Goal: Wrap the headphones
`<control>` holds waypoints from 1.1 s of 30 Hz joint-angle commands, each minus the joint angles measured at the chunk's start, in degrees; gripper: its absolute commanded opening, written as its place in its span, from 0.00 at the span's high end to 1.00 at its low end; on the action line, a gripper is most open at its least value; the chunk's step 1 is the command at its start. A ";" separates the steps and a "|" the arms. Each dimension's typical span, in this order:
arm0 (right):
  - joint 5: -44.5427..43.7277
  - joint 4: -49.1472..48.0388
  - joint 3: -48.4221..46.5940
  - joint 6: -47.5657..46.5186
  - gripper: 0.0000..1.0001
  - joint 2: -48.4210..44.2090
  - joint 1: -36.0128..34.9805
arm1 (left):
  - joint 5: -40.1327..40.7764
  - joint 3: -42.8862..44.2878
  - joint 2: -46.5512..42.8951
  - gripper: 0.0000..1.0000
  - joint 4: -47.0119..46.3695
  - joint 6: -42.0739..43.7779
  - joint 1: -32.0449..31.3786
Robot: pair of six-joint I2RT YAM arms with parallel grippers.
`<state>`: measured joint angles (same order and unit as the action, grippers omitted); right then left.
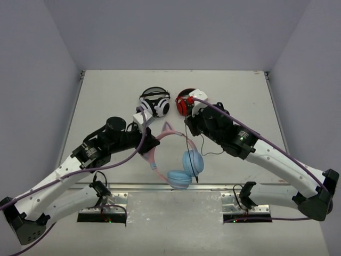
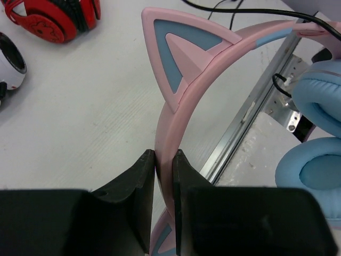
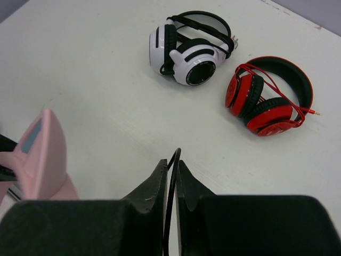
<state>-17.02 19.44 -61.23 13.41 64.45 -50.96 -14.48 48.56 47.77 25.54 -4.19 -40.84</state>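
High overview, close wrist views, headphones shared

Looking like robotics lab cell: bare grey walls enclosing white table, left arm, right arm sitting bolted by metal rail.

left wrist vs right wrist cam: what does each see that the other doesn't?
Left wrist only: left gripper shut on the pink headband, light blue ear cups, metal rail. Right wrist only: right gripper shut on the black cable. Both: red-and-black headphones, white-and-black headphones, part of the pink headband, some cable.
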 commanded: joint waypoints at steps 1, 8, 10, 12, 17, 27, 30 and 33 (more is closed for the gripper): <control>0.13 -3.71 1.46 0.04 0.90 -0.28 1.83 | -9.07 0.93 -4.87 1.00 -8.49 -0.12 -1.08; 4.26 -3.27 2.96 -0.57 0.92 -3.71 5.07 | -9.42 0.31 -9.53 1.00 -8.84 -0.56 -1.00; 7.25 -3.97 3.66 -0.84 0.98 -5.38 5.96 | -9.60 0.05 -10.24 1.00 -9.36 -1.70 -1.00; 10.67 -5.37 5.68 -1.80 0.99 -6.61 6.75 | -9.25 0.14 -11.29 1.00 -10.07 -2.66 -1.00; 16.75 -8.98 9.63 -3.12 0.99 -9.42 7.10 | -5.31 2.59 -12.44 1.00 -10.42 -7.23 -1.00; 21.05 -14.16 14.65 -1.28 0.99 -13.46 9.21 | 7.43 14.53 -12.17 1.00 -5.17 -17.60 -1.00; 24.03 -18.28 16.93 -0.49 0.99 -15.65 9.30 | 11.05 17.79 -12.00 1.00 -4.36 -22.51 -1.00; 27.63 -21.71 19.83 0.04 0.99 -17.86 9.30 | 12.72 19.73 -11.47 1.00 -4.27 -25.25 -1.00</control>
<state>7.03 1.17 -44.03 12.75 47.86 -42.37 -3.99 62.76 37.28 30.22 -20.45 -41.01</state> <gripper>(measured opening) 0.020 0.141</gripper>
